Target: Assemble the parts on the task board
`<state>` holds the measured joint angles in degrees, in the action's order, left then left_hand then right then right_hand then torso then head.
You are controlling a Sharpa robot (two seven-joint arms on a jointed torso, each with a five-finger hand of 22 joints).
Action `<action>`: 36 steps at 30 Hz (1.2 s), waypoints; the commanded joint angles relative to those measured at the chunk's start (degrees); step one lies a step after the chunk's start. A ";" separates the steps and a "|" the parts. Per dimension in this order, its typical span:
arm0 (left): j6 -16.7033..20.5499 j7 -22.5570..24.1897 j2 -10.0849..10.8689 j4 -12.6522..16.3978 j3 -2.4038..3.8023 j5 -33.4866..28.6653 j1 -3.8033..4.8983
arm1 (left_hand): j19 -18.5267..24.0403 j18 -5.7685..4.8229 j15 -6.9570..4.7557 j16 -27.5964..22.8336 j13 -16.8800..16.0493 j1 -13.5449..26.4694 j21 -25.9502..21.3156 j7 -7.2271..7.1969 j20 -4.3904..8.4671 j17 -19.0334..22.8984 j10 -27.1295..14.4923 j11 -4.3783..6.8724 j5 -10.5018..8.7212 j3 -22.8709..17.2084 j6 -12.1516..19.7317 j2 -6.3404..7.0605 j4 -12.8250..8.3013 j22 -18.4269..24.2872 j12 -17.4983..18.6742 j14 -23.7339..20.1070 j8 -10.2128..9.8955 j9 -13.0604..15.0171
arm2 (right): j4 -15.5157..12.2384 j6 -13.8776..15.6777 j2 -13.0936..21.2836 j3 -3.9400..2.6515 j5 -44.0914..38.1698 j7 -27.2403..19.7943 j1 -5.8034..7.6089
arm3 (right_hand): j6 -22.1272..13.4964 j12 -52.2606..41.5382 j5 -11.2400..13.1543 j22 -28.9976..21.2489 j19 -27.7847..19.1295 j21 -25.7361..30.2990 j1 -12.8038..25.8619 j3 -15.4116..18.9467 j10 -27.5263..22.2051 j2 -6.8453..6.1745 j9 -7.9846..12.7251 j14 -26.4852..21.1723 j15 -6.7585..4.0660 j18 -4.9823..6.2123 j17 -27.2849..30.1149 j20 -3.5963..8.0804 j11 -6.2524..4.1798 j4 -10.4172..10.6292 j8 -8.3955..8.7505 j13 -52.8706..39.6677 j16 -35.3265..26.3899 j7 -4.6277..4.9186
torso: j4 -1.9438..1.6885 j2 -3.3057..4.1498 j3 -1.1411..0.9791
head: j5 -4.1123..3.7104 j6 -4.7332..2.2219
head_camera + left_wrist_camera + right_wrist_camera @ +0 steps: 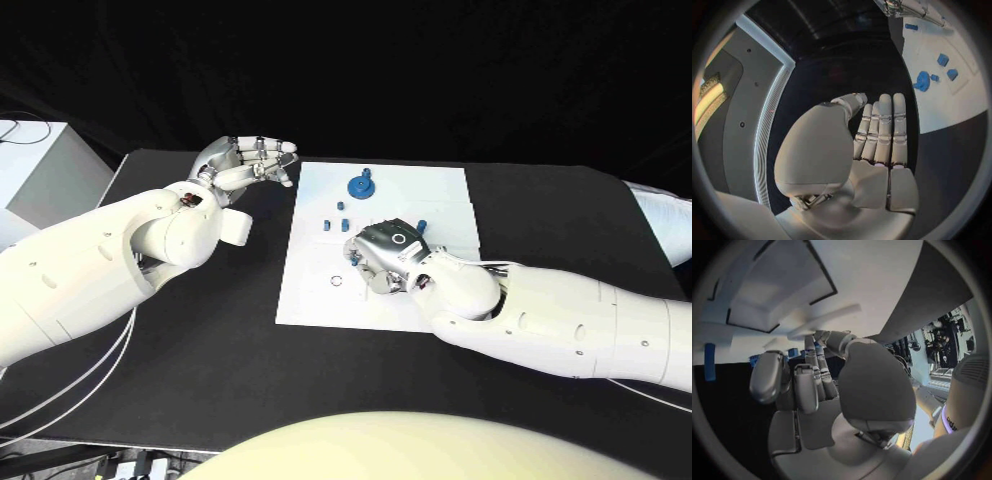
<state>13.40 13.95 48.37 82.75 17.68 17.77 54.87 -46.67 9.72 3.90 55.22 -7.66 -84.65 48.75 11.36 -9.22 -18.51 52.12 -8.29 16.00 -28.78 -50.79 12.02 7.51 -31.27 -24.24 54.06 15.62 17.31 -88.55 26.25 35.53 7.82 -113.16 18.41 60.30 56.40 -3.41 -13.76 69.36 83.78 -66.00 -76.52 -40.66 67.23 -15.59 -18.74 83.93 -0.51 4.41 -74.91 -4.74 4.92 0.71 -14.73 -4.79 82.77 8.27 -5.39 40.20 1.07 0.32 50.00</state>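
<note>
On the black surface (216,350) we see the white board (325,300) lying flat in the middle, with our two hands at work around it. Our right hand (387,255) sits over the board's centre, fingers curled downward toward the plate; from the head view and the right wrist view we cannot tell whether it holds a part or merely presses there. Just beside that hand, toward the far side, a few small blue parts (339,224) stand on the board, and another blue piece (423,224) pokes out at the hand's far edge. Further back, near the board's far edge, lies a round blue part (361,185). A small ring mark (336,281) shows on the board just left of our right hand.

Our left hand (248,163) hovers off the board, above the surface's far left corner, well apart from the parts. In the left wrist view its fingers (882,130) lie straight and close together with the thumb beside them, holding nothing. That same view shows the round blue part (922,81) and four small blue pieces (947,67) on the white board beyond the fingertips
</note>
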 commanded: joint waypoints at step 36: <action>-0.96 -0.16 -0.18 -0.21 0.04 -0.26 -0.04 | 0.06 0.69 0.32 -0.40 0.11 -0.28 -0.25 0.12 -0.30 0.04 -0.77 -0.03 0.20 0.43 0.32 0.01 -0.03 0.08 0.18 -0.19 0.04 -0.11 | -2.64 2.17 3.23 -0.28 -0.63 3.62 -0.03 | -4.93 -0.13 -1.02 -2.33 -0.59 3.22 -1.42 2.45 -8.19 -0.49 1.41 2.41 1.34 1.38 2.13 -1.28 1.31 -2.21 4.17 1.14 -1.42 0.02 | 0.06 -0.06 -0.02 | -1.06 -0.76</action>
<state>13.32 13.58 48.29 82.45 17.67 17.77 54.87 -46.68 9.72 3.90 55.01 -7.63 -84.65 48.75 11.36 -9.22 -18.51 51.70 -8.28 16.00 -28.78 -50.79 12.02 7.50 -31.28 -24.24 54.06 15.62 17.27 -90.49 27.81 38.28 7.69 -113.24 21.24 60.17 51.82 -3.42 -14.43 67.06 83.18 -62.88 -77.54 -38.57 59.35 -16.15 -17.38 84.13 0.51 5.31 -72.83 -5.76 6.25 -1.51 -10.95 -3.58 81.56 8.15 -5.41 40.16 1.07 -0.48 49.61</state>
